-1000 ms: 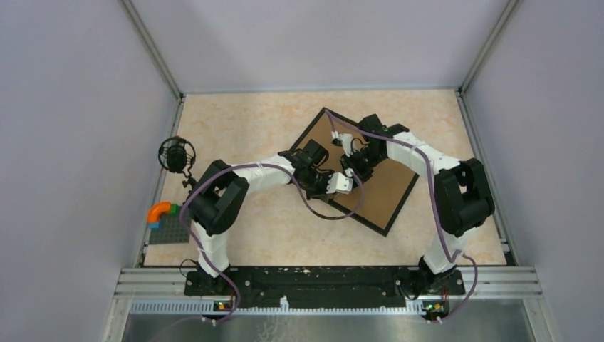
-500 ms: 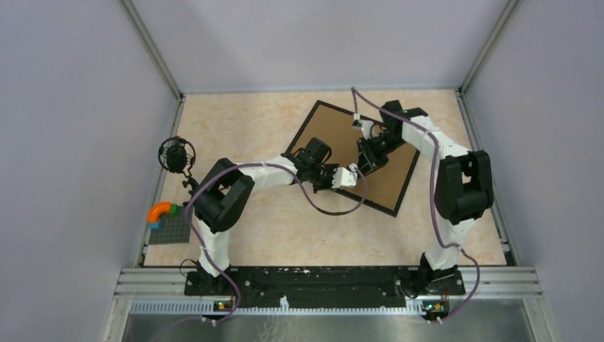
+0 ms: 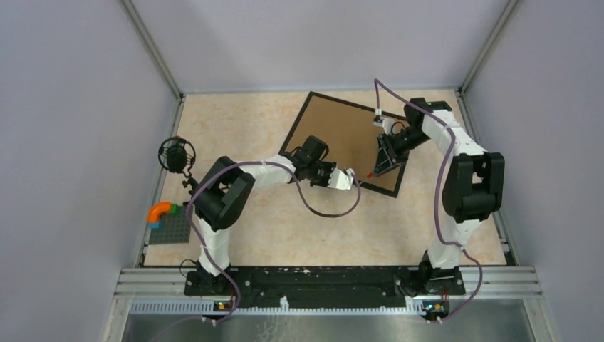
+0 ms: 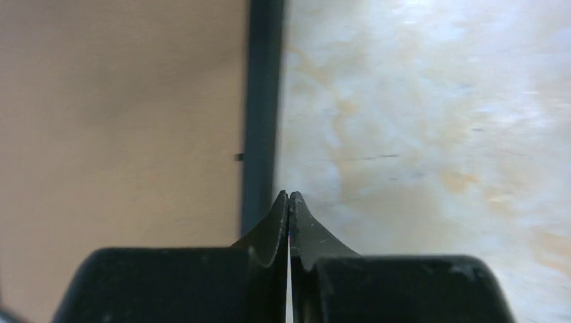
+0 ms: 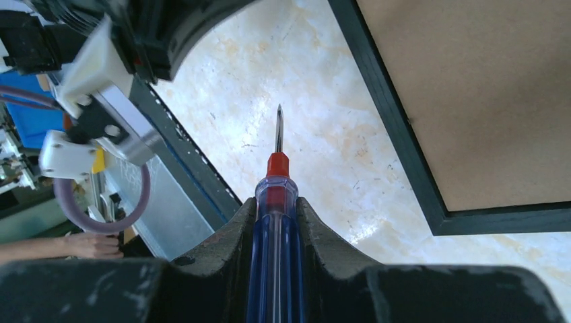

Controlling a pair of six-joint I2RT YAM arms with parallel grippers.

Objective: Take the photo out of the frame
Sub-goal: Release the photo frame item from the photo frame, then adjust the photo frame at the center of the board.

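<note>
The frame (image 3: 299, 120) lies back up on the table, thin black border around a brown board back (image 3: 342, 135). The photo is hidden under it. My left gripper (image 3: 351, 179) is shut and empty, its tips at the frame's near edge; the left wrist view shows the closed tips (image 4: 288, 196) beside the black frame edge (image 4: 262, 101). My right gripper (image 3: 382, 159) is shut on a blue-handled screwdriver (image 5: 277, 168) with a red collar. The blade points past the frame's corner (image 5: 438, 219), over bare table.
A black round microphone-like object (image 3: 176, 154) stands at the left wall. A grey baseplate with orange and green bricks (image 3: 166, 225) lies at the near left. Grey walls enclose the table. A person's hand (image 5: 87, 245) shows beyond the table edge.
The frame has slid and turned toward the back of the table. My right arm has swung right and back with the screwdriver. My left gripper has followed along the frame's near edge.
</note>
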